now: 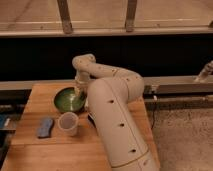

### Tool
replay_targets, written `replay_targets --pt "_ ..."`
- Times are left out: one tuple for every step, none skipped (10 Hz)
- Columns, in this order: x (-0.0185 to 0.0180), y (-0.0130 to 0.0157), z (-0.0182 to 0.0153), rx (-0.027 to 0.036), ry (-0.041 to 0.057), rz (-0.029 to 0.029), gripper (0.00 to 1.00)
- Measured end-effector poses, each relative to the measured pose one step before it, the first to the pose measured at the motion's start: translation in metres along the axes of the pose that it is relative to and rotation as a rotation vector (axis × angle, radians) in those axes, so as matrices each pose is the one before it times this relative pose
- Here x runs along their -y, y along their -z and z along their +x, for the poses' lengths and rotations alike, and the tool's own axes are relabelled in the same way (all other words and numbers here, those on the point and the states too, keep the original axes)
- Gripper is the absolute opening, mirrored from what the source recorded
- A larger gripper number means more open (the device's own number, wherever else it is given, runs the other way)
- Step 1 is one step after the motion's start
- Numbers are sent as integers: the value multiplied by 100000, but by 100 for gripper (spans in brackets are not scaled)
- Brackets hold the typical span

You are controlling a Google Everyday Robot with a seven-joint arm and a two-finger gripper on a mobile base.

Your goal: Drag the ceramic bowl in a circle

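The ceramic bowl (68,100) is round, shallow and glossy green with a darker rim. It sits on the wooden table (45,150) towards the back, left of my arm. My gripper (79,93) reaches down from the white arm onto the bowl's right rim. The arm (112,115) bends over the table's right half and hides what lies under it.
A translucent white plastic cup (68,123) stands just in front of the bowl. A blue-grey sponge (45,127) lies to the cup's left. A dark object (91,120) pokes out beside the arm. A dark wall and metal rail run behind the table.
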Motion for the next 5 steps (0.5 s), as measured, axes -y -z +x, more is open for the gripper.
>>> replay_targets --pt "48 370 1086 -566 -1175 -179 15" --pt "-35 460 989 162 -1099 239 5" --pt "-93 431 901 363 -1056 11 0" --pt "162 323 1090 -10 -1522 160 0" --pt "81 304 917 -211 -1082 304 0"
